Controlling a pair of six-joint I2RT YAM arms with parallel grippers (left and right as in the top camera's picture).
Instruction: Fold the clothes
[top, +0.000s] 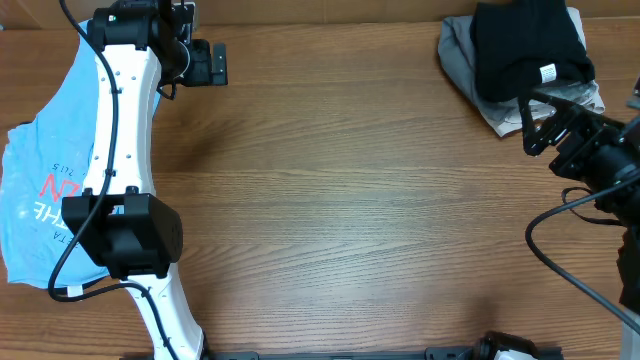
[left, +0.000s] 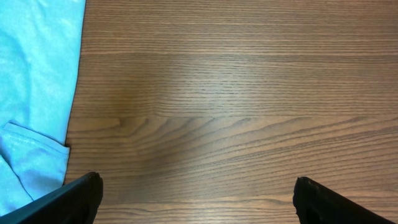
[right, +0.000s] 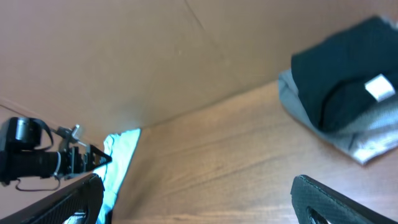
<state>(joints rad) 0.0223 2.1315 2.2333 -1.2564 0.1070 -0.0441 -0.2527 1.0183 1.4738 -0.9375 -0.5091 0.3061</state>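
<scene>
Two garments lie on the table (top: 350, 200). One black T-shirt (top: 525, 45) is heaped on a grey cloth (top: 462, 55) at the far right, close in front of the right gripper (top: 531, 125). One light blue shirt (top: 40, 170) lies at the left edge, just beside the left gripper (top: 218, 65). Both grippers gape wide, holding nothing.

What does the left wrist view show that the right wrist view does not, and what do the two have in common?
Only the left wrist view: a hemmed edge of the light blue shirt, seen from close. Only the right wrist view: the black T-shirt with its white tag, lying on a grey cloth, and a brown wall behind. Both: the wooden table and some of the light blue shirt.
</scene>
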